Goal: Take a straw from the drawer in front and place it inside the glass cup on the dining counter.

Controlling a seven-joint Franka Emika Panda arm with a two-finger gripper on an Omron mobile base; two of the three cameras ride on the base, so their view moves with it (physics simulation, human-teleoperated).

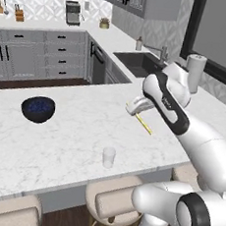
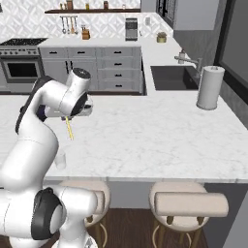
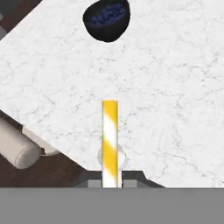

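My gripper (image 1: pixel 134 112) (image 2: pixel 68 118) (image 3: pixel 110 182) hangs over the white marble dining counter (image 1: pixel 67 145) (image 2: pixel 145 140) (image 3: pixel 175 87), shut on the straw (image 1: pixel 144 124) (image 2: pixel 70 129) (image 3: pixel 110 135). In the hand view the straw is striped yellow and white and points away from the fingers. The clear glass cup (image 1: pixel 109 157) (image 2: pixel 60 160) stands upright near the counter's front edge, below and nearer than the gripper. In the hand view its faint rim (image 3: pixel 123 158) shows just behind the straw's lower part. The straw's tip is above the counter, outside the cup. The drawer is out of view.
A dark blue bowl (image 1: pixel 38 108) (image 3: pixel 106 19) sits on the counter to the left. A paper towel roll (image 1: pixel 195 71) (image 2: pixel 210 87) and a sink (image 1: pixel 140 62) (image 2: pixel 174 77) lie at the far right. Padded stools (image 1: pixel 113 204) (image 2: pixel 189 203) stand below the counter's front edge.
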